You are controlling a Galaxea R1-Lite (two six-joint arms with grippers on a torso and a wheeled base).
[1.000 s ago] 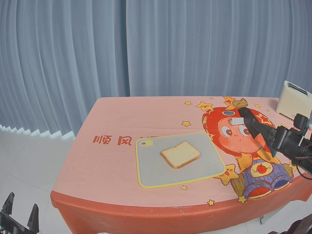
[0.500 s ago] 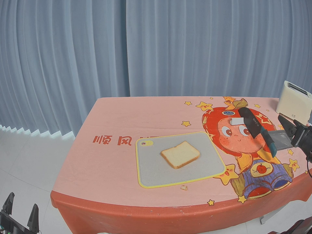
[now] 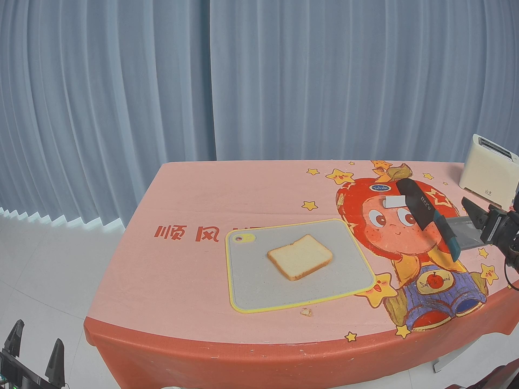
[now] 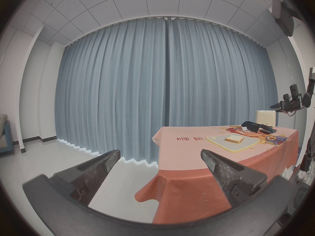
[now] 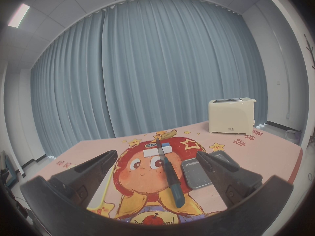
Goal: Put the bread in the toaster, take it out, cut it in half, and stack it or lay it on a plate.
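My right end effector (image 5: 156, 156) is spread apart and holds nothing, hanging well to the right of the cutting board (image 3: 259, 293), above the surface's (image 3: 189, 276) right edge. My left end effector (image 4: 160, 153) is also apart and empty, low and well to the left of the board, off the surface altogether. The bread (image 3: 299, 256) lies flat near the middle of the board, whole and uncut. The knife (image 3: 432, 217) rests right of the board, its handle end closest to me. The grey tray (image 3: 465, 230) sits just past the knife, farther right of the board, and the toaster (image 3: 489, 171) stands beyond that, farthest from the board. As I judge it, the handle is the next grab, and that is risky: it lies just beside the tray, so one finger could land on the tray's rim and shove it, or pinch the handle crookedly so the blade twists. With my left end effector so far from the board, nothing would steady the slice, and a pressing cut could slide or squash it.
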